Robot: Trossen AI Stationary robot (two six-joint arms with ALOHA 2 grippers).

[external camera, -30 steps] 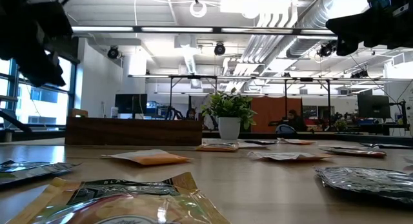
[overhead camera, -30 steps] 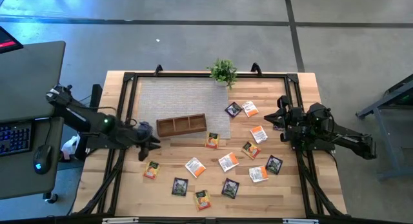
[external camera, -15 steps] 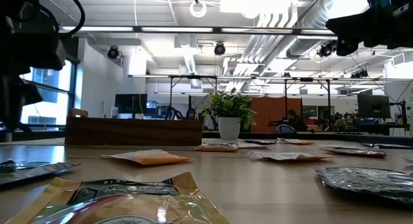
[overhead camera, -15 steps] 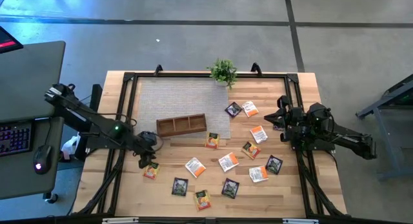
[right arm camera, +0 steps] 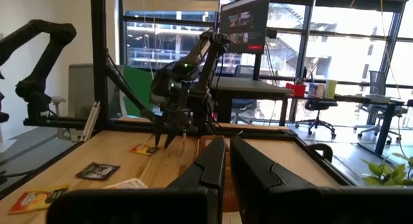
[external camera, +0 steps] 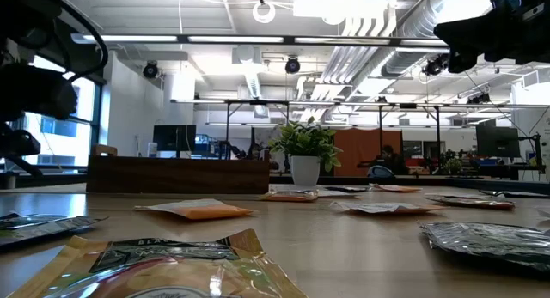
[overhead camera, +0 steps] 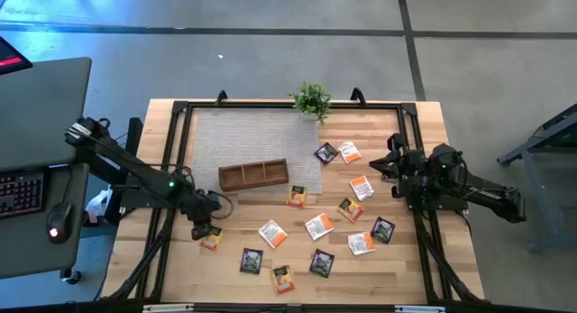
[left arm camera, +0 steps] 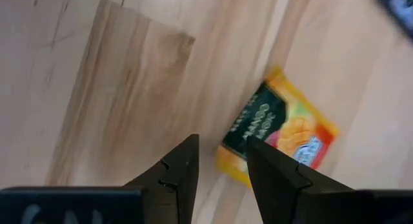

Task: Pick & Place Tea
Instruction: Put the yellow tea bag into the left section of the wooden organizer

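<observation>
Step in hand, by my read: reaching for a pick. Left hand (overhead camera: 204, 228) hangs low over the wood surface (overhead camera: 171, 268), pointing down at an orange sachet (overhead camera: 212, 240) lying flat just under and beside its tips. Left wrist view: the two dark fingers (left arm camera: 181, 169) are slightly spread, a narrow gap between them, nothing held. The sachet (left arm camera: 277, 137) sits just past the tips, one corner near the second finger; can't tell if they touch it.

Next move prob. calls for centring over the sachet, then dropping to pinch an edge. It's thin and flat on the surface, so getting a finger under it looks tricky; it could slide away.

Rest of the tea (overhead camera: 317, 226) is scattered over the surface, well apart from the left hand, toward the right arm: about a dozen sachets, orange-and-white and dark. Wooden tray (overhead camera: 253, 175) stands near the left hand, on the far side from the sachet; nothing shows in its compartments from above.

Right hand (overhead camera: 397, 167) waits raised at the surface's far side, fingers (right arm camera: 213, 161) close to parallel w/ only a slim gap, holding nothing.
</observation>
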